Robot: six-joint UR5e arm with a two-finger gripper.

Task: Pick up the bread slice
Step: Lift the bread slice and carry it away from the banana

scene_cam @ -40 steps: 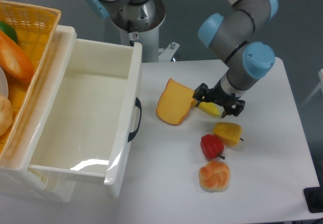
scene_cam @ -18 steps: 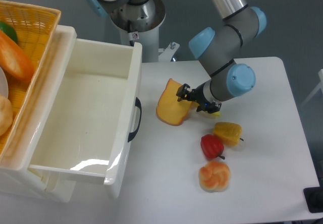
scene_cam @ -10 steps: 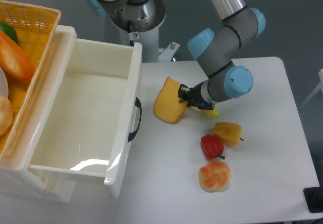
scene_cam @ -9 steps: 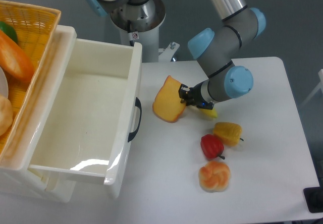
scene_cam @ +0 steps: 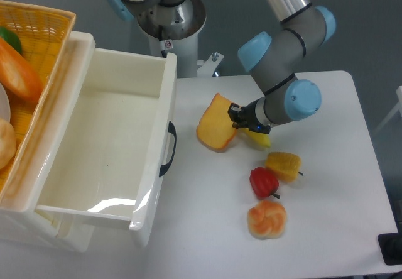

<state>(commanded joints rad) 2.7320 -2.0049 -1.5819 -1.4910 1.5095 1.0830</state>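
The bread slice is golden-orange with a darker crust. It sits tilted at the middle of the white table, just right of the bin. My gripper is at the slice's right edge, and its dark fingers are shut on that edge. The arm's blue and grey wrist reaches in from the upper right. Whether the slice's lower end still touches the table cannot be told.
A small yellow piece lies under the gripper. A yellow bell pepper, a red pepper and a knotted bun lie to the lower right. A white bin and an orange basket stand at left.
The gripper moved left from the yellow piece to the bread slice and closed on its right edge. The slice was nudged left, then came back right and slightly up with the gripper.
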